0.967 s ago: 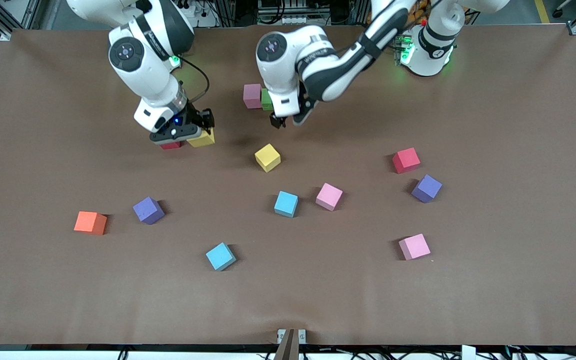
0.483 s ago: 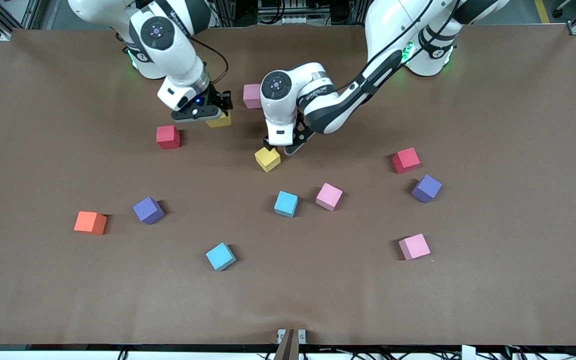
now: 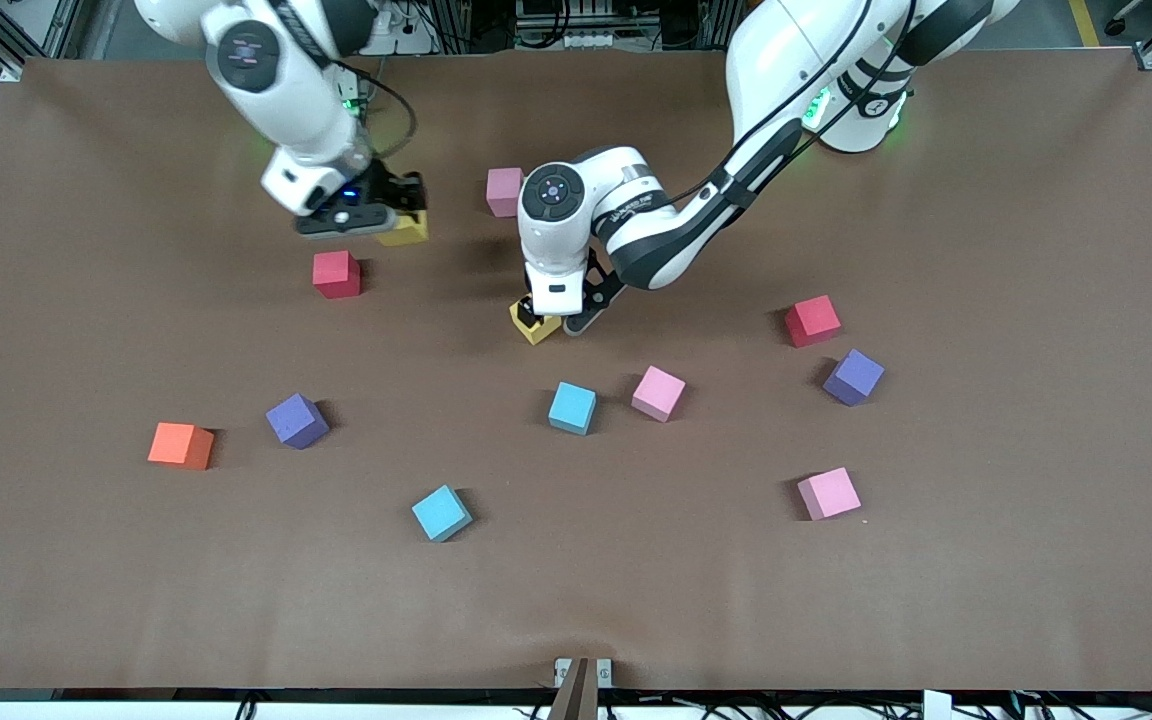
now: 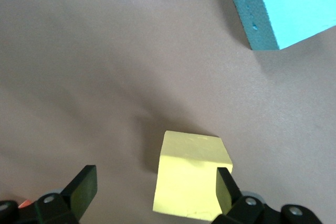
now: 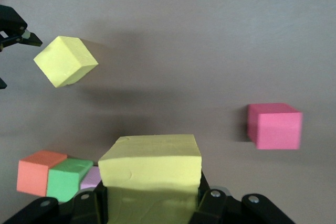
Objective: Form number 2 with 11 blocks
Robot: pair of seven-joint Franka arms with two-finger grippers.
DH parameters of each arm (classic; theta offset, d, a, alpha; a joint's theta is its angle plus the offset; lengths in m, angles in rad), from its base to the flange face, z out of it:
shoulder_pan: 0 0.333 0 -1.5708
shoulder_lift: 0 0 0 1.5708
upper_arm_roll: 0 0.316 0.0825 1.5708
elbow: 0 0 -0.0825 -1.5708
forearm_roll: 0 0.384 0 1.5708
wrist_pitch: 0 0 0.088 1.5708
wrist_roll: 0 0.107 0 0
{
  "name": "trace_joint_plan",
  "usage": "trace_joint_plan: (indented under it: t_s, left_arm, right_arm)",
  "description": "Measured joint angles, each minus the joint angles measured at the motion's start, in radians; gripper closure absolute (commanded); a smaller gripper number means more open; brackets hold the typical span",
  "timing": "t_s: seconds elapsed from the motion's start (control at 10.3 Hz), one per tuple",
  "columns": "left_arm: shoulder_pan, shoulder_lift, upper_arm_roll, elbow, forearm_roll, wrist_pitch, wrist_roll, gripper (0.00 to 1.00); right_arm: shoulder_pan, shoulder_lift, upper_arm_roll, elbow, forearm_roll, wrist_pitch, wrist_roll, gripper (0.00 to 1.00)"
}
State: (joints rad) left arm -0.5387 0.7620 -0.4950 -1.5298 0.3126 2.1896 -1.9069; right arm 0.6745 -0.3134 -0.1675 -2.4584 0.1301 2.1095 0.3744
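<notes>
Now the left tool (image 3: 543,322) has come lower than half a second ago and straddles the loose yellow block (image 3: 534,324) on the surface (image 3: 986,560), its fingers (image 4: 84,187) spread apart on either side; the right tool (image 3: 368,222) has swung back toward the right arm's end, clamped on a second yellow block (image 3: 406,231) carried over bare surface beside the red cube (image 3: 336,274); a light blue block (image 3: 572,407) and a pink block (image 3: 658,392) lie nearer the front camera than the straddled block, well apart from it; the left arm's wrist hides most of that block from the front; the right wrist view shows an orange block (image 5: 39,172) touching a green block (image 5: 71,179), hidden from the front.
</notes>
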Motion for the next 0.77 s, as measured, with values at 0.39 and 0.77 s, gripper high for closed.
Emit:
trace_joint_plan:
  t_s: [0.39,0.77]
  left_arm:
    - [-0.035,0.008,0.036,0.013,0.001,0.008,0.0,0.0]
    - [-0.038,0.012,0.079,0.016,0.001,0.062,0.003,0.0]
  right_arm:
    - [-0.055,-0.078,-0.018,-0.016,-0.007,-0.054,-0.039,0.64]
    - [-0.109,-0.077,-0.02,-0.018,-0.021,-0.053,-0.097,0.64]
